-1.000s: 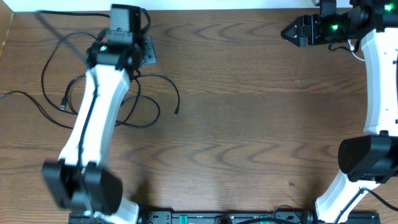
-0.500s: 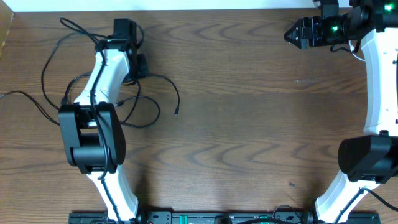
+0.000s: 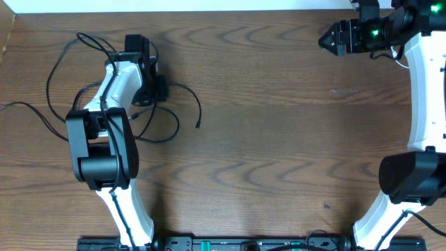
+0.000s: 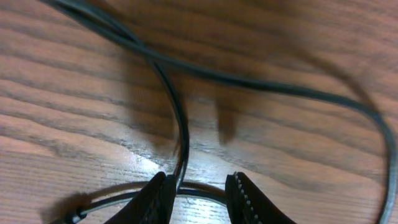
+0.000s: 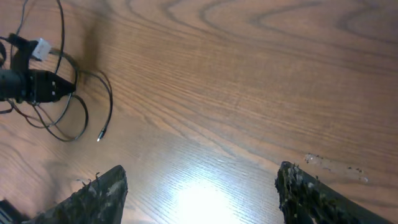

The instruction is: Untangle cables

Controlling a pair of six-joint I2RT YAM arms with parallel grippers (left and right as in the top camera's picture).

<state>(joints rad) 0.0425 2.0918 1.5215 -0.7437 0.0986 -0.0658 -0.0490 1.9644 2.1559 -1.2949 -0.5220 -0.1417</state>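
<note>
Thin black cables [image 3: 182, 91] lie in tangled loops on the left of the wooden table [image 3: 279, 139], with one plug end [image 3: 197, 126] pointing toward the middle. My left gripper [image 3: 159, 88] is down on the tangle. In the left wrist view it [image 4: 198, 186] stands narrowly open. One black cable [image 4: 180, 130] runs in between the jaws, against the left finger [image 4: 160, 199], and another crosses just behind them. My right gripper [image 3: 325, 39] hovers at the far right back corner, wide open [image 5: 200, 173] and holding nothing. It sees the cables [image 5: 81, 118] far off.
The left arm [image 3: 111, 104] bends over the cable loops and hides part of them. More cable trails to the table's left edge [image 3: 14, 106]. The right arm [image 3: 421, 90] runs along the right side. Bare wood [image 5: 249, 93] lies under the right gripper.
The left arm has swung down and folded back, bringing its gripper from high above onto the tangle, with its jaws narrowed. The upper cable loop stayed in place. The right arm barely moved.
</note>
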